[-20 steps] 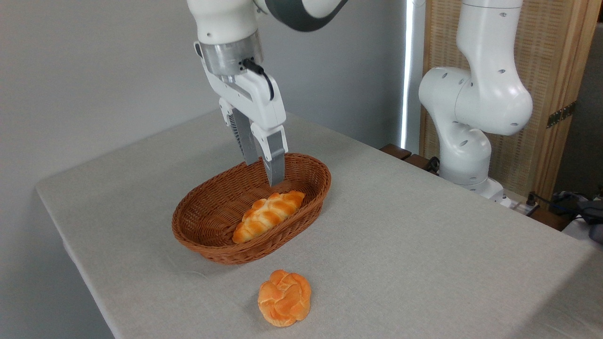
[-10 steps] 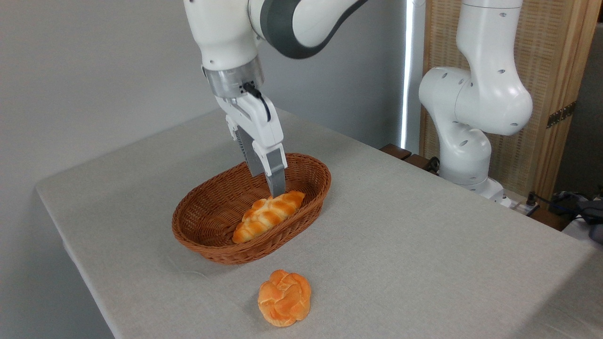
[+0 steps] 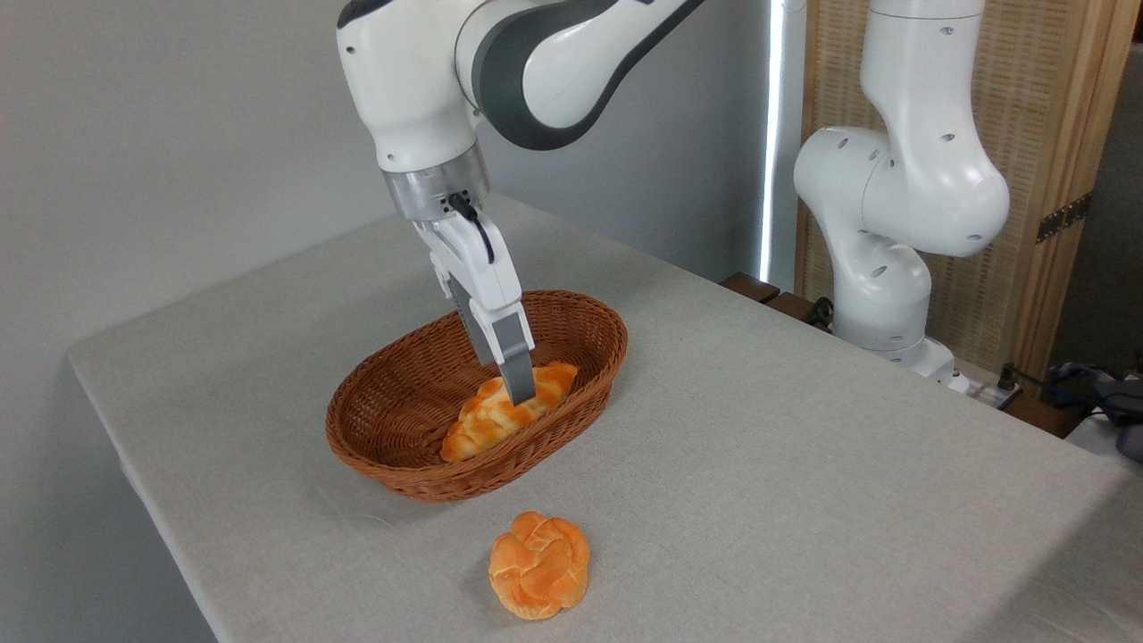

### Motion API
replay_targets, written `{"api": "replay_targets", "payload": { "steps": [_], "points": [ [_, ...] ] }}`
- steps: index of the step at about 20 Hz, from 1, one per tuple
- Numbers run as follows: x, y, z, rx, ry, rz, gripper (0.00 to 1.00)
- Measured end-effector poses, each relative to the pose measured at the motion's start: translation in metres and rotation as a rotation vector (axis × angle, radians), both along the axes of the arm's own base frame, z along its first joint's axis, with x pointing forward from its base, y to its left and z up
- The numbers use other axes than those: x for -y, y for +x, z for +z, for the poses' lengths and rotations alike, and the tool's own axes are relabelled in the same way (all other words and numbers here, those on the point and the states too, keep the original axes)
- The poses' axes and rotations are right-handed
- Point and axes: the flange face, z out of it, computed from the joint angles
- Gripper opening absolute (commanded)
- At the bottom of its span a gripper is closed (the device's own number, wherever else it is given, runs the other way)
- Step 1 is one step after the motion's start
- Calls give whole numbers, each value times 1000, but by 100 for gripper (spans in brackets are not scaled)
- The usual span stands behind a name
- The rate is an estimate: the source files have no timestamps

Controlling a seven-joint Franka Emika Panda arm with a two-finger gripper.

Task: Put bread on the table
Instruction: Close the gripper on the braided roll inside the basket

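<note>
The bread (image 3: 479, 427), a golden braided loaf, lies lengthwise in the right half of an oval wicker basket (image 3: 362, 439) on the table (image 3: 804, 464). My gripper (image 3: 509, 388) reaches down into the basket over the middle of the loaf. It is open, with the near finger (image 3: 516, 371) in front of the loaf's upper part and the other finger mostly hidden behind it. The loaf still rests on the basket floor.
A small round knotted bun (image 3: 539, 565) sits on the cloth in front of the basket, near the front edge. The arm's white base (image 3: 884, 277) stands at the table's back right, before a wooden screen (image 3: 1054, 179).
The gripper has come down and turned, from above the basket's far rim to fingers set around the loaf. The loaf and bun have not moved.
</note>
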Motion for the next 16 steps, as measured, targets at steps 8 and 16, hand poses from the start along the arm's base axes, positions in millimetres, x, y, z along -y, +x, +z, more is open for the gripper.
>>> {"api": "replay_targets", "payload": {
  "steps": [8, 16],
  "points": [
    [8, -1, -19, -14, 12, -25, 100],
    [14, -2, -30, -25, 13, -38, 99]
  ]
}}
